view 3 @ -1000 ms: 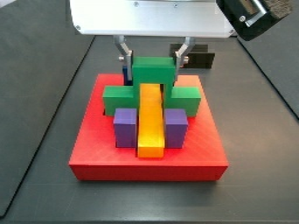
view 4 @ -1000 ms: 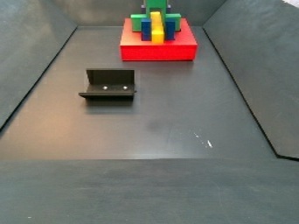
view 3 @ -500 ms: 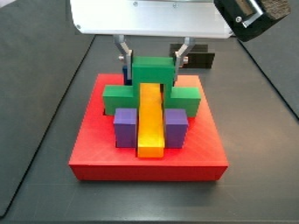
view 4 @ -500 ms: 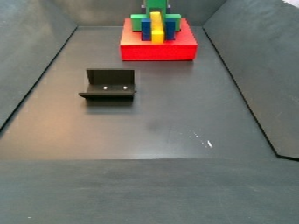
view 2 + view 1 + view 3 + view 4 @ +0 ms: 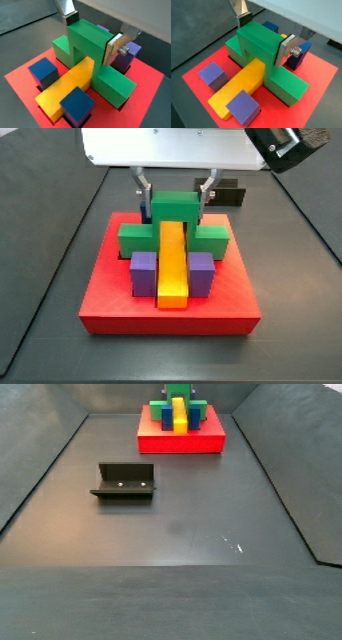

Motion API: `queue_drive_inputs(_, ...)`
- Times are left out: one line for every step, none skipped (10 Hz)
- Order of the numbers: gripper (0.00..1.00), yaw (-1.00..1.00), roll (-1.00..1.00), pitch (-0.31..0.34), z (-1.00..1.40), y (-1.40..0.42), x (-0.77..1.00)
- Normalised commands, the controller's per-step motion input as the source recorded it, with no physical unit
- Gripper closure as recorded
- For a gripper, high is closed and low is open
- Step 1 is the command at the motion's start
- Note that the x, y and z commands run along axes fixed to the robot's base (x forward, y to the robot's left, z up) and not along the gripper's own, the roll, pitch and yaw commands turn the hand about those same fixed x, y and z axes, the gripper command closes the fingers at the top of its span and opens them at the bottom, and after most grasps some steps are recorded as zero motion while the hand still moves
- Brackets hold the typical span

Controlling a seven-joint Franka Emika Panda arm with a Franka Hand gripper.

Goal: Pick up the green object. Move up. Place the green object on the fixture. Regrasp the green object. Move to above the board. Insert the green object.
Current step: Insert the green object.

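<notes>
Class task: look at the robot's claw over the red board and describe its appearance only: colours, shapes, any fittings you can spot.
The claw above the board has two flat silver plate fingers with dark pads. One finger carries a round metal screw in both wrist views. In a side view the fingers hang from a wide white body, with a black camera housing at one corner.

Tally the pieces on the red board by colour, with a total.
Green object, straddling the yellow bar, gripper at its raised middle: 1
Yellow bar: 1
Blue blocks: 2
Purple blocks: 2
Total on the board: 6
</notes>
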Motion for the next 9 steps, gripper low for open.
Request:
queue_drive_inputs(1.00,0.00,-0.01,0.000,-0.05,0.00,-0.06)
queue_drive_inputs(1.00,0.00,0.00,0.000,-0.10,-0.05,-0.10)
queue_drive_inputs(1.00,0.00,0.00,-0.003,-0.10,-0.08,-0.13)
queue_drive_inputs(1.00,0.00,0.00,-0.006,-0.11,-0.03,-0.09)
queue_drive_inputs(1.00,0.00,0.00,0.000,-0.09,0.00,-0.05)
queue_drive_inputs(1.00,0.00,0.00,0.000,-0.06,0.00,-0.03)
queue_drive_inputs(1.00,0.01,0.00,0.000,-0.05,0.00,0.00)
queue_drive_inputs(1.00,0.02,0.00,0.000,-0.20,0.00,0.04)
queue_drive_inputs(1.00,0.04,0.00,-0.010,-0.52,0.00,0.12)
